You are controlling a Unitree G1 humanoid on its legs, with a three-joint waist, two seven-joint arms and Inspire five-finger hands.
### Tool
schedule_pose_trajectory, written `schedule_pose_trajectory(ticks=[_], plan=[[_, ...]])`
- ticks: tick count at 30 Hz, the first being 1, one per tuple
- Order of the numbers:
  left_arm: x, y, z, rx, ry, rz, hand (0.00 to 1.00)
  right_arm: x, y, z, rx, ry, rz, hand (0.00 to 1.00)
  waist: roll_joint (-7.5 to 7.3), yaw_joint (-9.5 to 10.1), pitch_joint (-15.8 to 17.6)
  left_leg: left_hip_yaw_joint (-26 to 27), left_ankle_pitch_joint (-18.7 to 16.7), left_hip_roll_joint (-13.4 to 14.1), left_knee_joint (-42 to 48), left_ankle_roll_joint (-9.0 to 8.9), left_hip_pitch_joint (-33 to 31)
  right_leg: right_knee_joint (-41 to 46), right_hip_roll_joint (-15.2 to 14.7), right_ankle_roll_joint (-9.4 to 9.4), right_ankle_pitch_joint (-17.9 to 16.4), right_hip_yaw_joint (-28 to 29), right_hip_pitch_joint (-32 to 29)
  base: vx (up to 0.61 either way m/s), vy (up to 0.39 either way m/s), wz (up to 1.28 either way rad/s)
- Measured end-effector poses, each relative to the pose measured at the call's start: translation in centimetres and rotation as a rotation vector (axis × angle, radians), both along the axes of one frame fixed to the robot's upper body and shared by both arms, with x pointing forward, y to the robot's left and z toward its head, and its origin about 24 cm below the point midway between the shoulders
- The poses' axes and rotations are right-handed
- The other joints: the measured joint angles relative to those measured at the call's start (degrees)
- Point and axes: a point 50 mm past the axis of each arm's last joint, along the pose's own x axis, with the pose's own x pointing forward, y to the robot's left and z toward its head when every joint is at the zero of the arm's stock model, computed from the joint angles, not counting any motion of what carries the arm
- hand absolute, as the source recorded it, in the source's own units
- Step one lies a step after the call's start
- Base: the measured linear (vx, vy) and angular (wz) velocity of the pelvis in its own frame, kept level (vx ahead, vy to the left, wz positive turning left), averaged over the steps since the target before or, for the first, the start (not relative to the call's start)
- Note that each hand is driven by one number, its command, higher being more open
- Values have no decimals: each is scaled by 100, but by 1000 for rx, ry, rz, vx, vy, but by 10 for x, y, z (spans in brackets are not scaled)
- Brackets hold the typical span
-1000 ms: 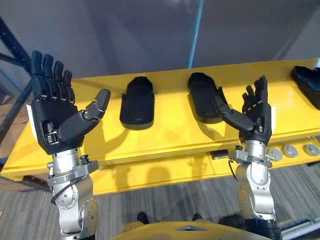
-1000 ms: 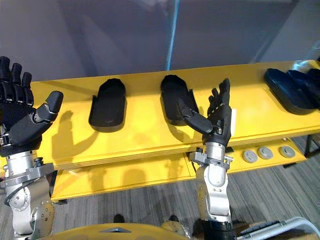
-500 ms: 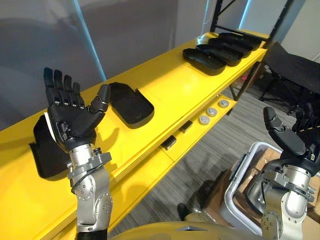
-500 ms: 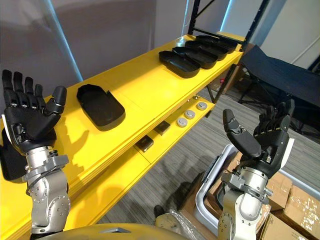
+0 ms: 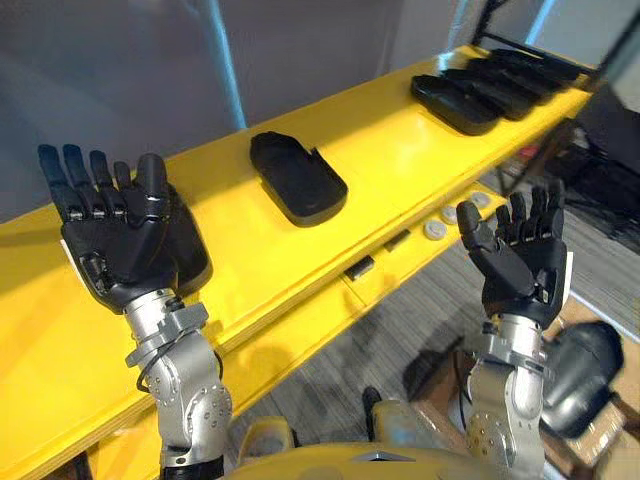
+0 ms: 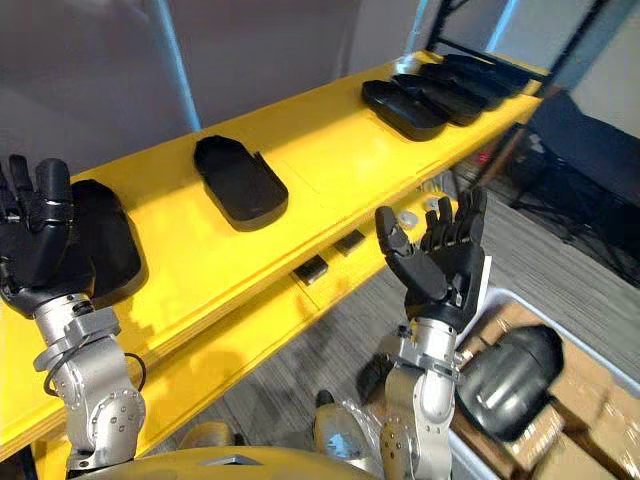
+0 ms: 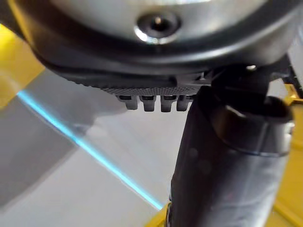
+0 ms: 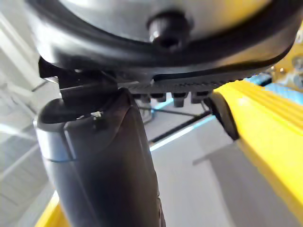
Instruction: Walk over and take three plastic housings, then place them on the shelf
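The dark left hand [image 5: 120, 245] and right hand [image 5: 520, 265] are being held open, empty; a black oval plastic housing [image 6: 110, 250] is lying crosswise on the yellow shelf [image 5: 400, 150] just behind the left hand.

yellow shelf [image 6: 330, 150] | first housing [image 6: 110, 245] just behind left hand [image 6: 35, 255] | second housing [image 6: 240, 182] farther along | housing row [image 6: 440, 90] well beyond right hand [image 6: 445, 265]

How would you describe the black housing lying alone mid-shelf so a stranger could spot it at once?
Find the long yellow shelf running across the view. About halfway along its top lies a shallow black housing. It lies by itself: another housing sits partly behind the left hand, and the other housings crowd in a row at the far end.
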Motion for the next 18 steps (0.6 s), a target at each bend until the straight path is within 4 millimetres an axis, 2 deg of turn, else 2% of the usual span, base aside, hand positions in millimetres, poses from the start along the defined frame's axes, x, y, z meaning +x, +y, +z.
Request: schedule_pose_trajectory(ticks=[1, 2, 3, 4, 5, 6, 7, 8, 9, 10, 11, 12, 13, 14, 16, 17, 18], plan=[[-1, 0, -1, 4, 7, 4, 100, 2, 1, 2, 10, -25, 20, 100, -15, 13, -3, 188, 33, 49, -28, 44, 7, 232, -150, -22, -17, -304, -135, -286, 141, -123], [-2, 2, -2, 12, 20, 14, 100, 7, 5, 6, 16, -73, 52, 100, -15, 45, -3, 449, 96, 126, -101, 69, 51, 666, -353, -131, -88, -722, -268, -159, 46, -125], [-5, 6, -5, 29, 42, 33, 100, 20, 14, 11, 10, -128, 99, 100, 1, 116, -7, 775, 243, 255, -297, 66, 181, 1274, -629, -406, -265, -1198, -274, -143, 13, -119], [-6, 8, -6, 33, 45, 38, 100, 29, 19, 12, 6, -145, 125, 100, 16, 125, -15, 890, 327, 332, -378, 61, 211, 1581, -770, -541, -352, -1389, -228, -148, -37, -109], [-5, 10, -5, 21, 29, 23, 100, 45, 31, 15, -12, -160, 174, 100, 40, 157, -26, 988, 498, 488, -492, 19, 192, 2217, -1071, -741, -483, -1644, -120, -147, -158, -79], [-5, 12, -5, 11, 8, 4, 100, 59, 40, 13, -55, -139, 200, 100, 21, 249, -45, 1059, 677, 620, -619, -66, 114, 2759, -1365, -848, -552, -1646, -5, -145, -204, -68], [-4, 13, -5, 4, -3, -7, 100, 63, 47, 11, -80, -121, 214, 100, 4, 294, -56, 1053, 771, 684, -664, -142, 36, 2927, -1444, -845, -553, -1584, 63, -145, -304, -53], [-3, 14, -7, -18, -14, -35, 100, 67, 55, 6, -108, -83, 226, 100, -24, 405, -72, 1009, 975, 795, -718, -233, -146, 2933, -1464, -745, -496, -1232, 248, -137, -366, -19], [-2, 14, -10, -50, -18, -66, 100, 66, 61, 1, -131, -47, 231, 100, -64, 425, -92, 833, 1153, 847, -689, -262, -431, 2503, -1445, -555, -381, -948, 566, -148, -411, -5], [-1, 14, -12, -63, -18, -78, 100, 65, 62, -1, -138, -30, 229, 100, -82, 425, -103, 782, 1206, 848, -672, -288, -529, 2310, -1454, -502, -348, -897, 667, -177, -469, 12], [1, 14, -18, -104, -10, -113, 100, 63, 62, -10, -170, 30, 225, 100, -215, 426, -173, 655, 1306, 846, -467, -382, -886, 1344, -1527, 54, -440, -952, 1039, -396, -813, -104], [9, -7, -33, -185, 37, -197, 100, 58, 43, -31, -199, 184, 190, 100, 189, 326, -235, 353, 1868, 1233, -1067, -753, -1062, -486, -993, 748, -1033, -1591, 1374, -385, -794, -126], [12, -19, -32, -178, 36, -257, 100, 55, 34, -38, -202, 240, 151, 100, 211, 168, -238, 229, 2063, 1255, -1370, -721, -897, -541, -868, 631, -956, -1501, 1347, -325, -653, -162], [13, -27, -31, -145, 37, -301, 100, 52, 27, -43, -200, 279, 120, 100, 207, 80, -238, 132, 2095, 1256, -1603, -736, -652, -537, -784, 593, -932, -1325, 1329, -57, -155, -70], [14, -32, -29, -121, 30, -334, 100, 47, 23, -45, -202, 295, 100, 100, 232, -27, -308, -59, 1977, 1239, -1736, -766, -459, -516, -695, 508, -863, -978, 1073, -68, -49, -104], [13, -32, -30, -111, 34, -329, 100, 43, 22, -44, -210, 292, 99, 100, 249, -25, -360, -148, 1743, 1180, -1734, -875, -419, -533, -667, 503, -784, -723, 864, -60, 81, -158], [14, -32, -29, -87, 41, -322, 100, 35, 20, -42, -209, 289, 95, 100, 325, 37, -407, -150, 1495, 1047, -1734, -1086, -366, -576, -689, 558, -651, -366, 648, -57, 160, -152]])
